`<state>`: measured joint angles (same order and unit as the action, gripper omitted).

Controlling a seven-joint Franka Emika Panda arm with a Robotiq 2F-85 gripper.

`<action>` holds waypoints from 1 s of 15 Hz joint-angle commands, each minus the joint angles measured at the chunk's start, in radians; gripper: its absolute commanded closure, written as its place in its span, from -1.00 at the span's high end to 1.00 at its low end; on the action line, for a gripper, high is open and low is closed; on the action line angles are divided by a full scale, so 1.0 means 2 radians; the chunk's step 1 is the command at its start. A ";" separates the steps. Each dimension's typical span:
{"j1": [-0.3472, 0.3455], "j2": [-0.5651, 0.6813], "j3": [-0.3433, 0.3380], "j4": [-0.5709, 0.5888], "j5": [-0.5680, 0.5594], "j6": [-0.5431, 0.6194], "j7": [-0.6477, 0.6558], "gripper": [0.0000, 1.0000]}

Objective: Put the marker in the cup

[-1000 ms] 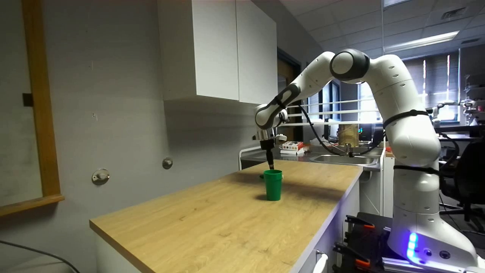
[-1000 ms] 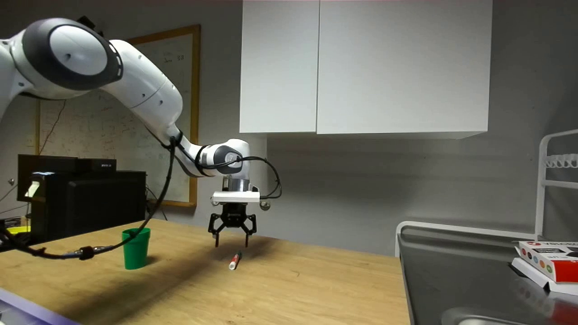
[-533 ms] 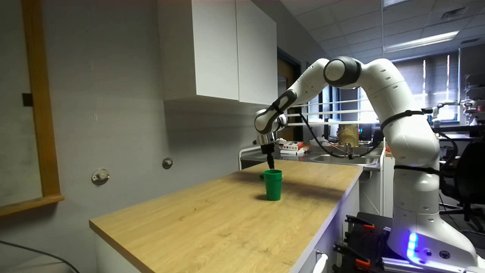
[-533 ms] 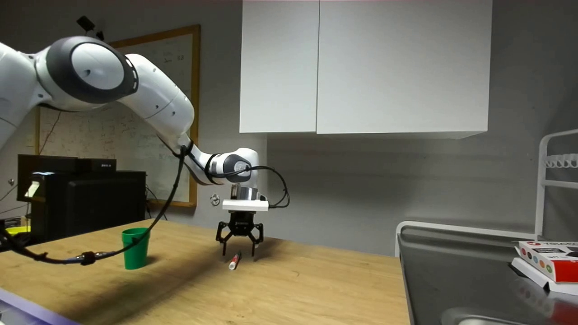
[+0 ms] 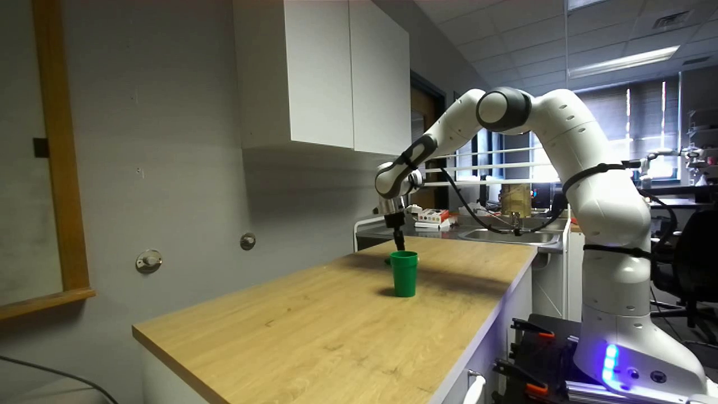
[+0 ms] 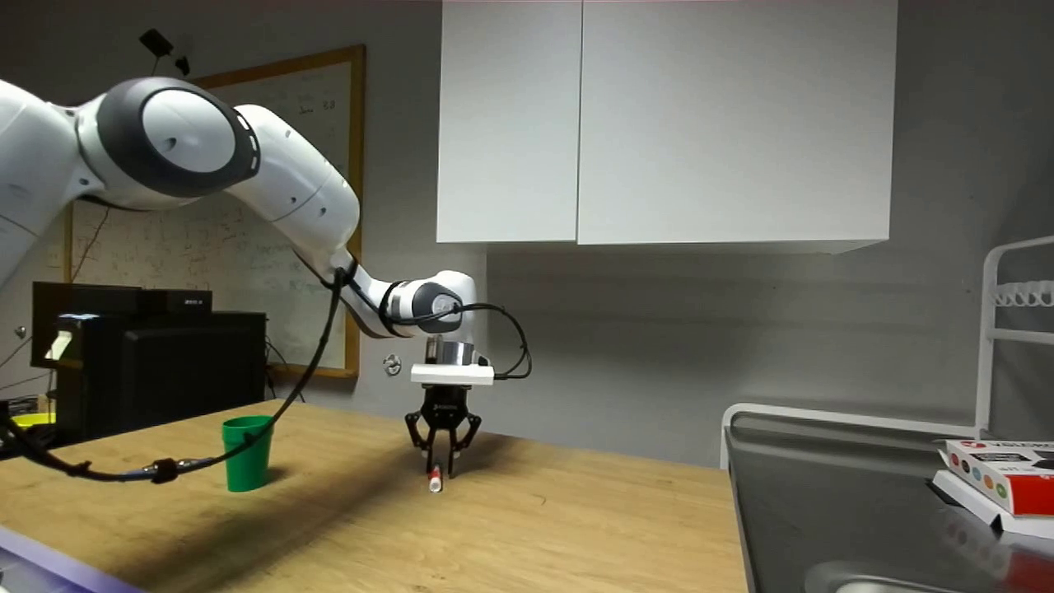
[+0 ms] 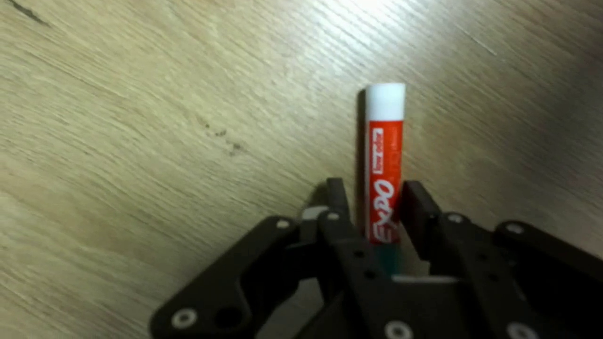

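Note:
The marker (image 7: 384,165) lies flat on the wooden countertop. It has a white end, a red printed body and a dark green part that runs in under the gripper. My gripper (image 7: 375,190) straddles it with the jaws partly apart. The right finger is at the marker's side, while a narrow gap shows between the left finger and the marker. In an exterior view the fingertips of the gripper (image 6: 440,471) reach down close to the counter at the marker (image 6: 435,481). The green cup (image 6: 247,455) stands upright some way off, and it also shows in an exterior view as the cup (image 5: 404,275).
A black cable (image 6: 313,362) from the arm hangs across the cup in an exterior view. White cabinets (image 6: 667,123) hang above the counter (image 6: 527,527). Beyond its end are a dark sink unit (image 6: 807,486) and a red and white box (image 6: 1005,473).
My gripper has come down and shifted slightly to the marker, and its fingers have drawn much closer together. The marker has turned and slid a little. The cup stays in place.

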<state>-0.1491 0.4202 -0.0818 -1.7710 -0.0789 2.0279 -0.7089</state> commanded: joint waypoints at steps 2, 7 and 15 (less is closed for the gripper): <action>-0.008 0.022 0.010 0.022 -0.010 -0.013 -0.003 0.17; -0.008 0.030 0.011 0.027 -0.008 -0.011 0.002 -0.13; -0.007 0.028 0.010 0.031 -0.013 -0.012 0.006 -0.91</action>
<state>-0.1518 0.4564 -0.0767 -1.7336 -0.0878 2.0200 -0.7086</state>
